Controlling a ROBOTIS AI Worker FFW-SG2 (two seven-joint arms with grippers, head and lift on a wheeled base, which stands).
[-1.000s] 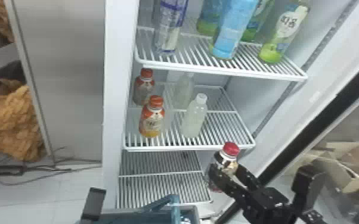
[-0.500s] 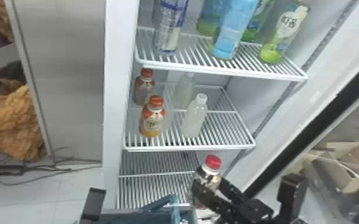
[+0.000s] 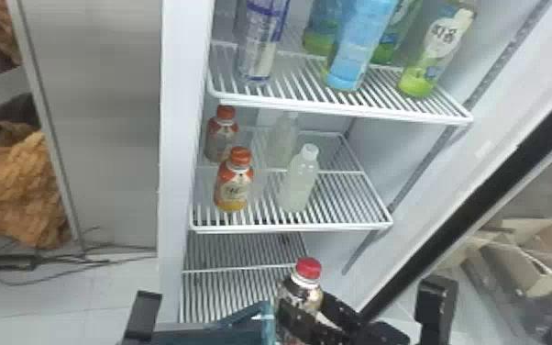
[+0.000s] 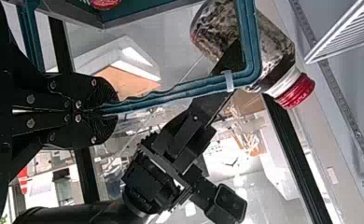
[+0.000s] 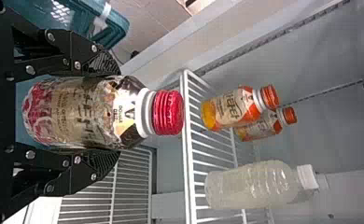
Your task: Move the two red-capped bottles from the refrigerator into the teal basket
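Left gripper (image 4: pixel 111 111) pinches the teal basket (image 4: pixel 252 42) by its rim, presumably steadying it; right gripper (image 5: pixel 117 113) grasps a red-capped bottle (image 5: pixel 68 112) upright near that basket, likely for lowering inside.

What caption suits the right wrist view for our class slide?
Right gripper holding a red-capped bottle near a fridge shelf with orange-capped bottles.

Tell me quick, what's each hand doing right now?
Left hand: closed on the teal basket handle.
Right hand: closed around a red-capped bottle.
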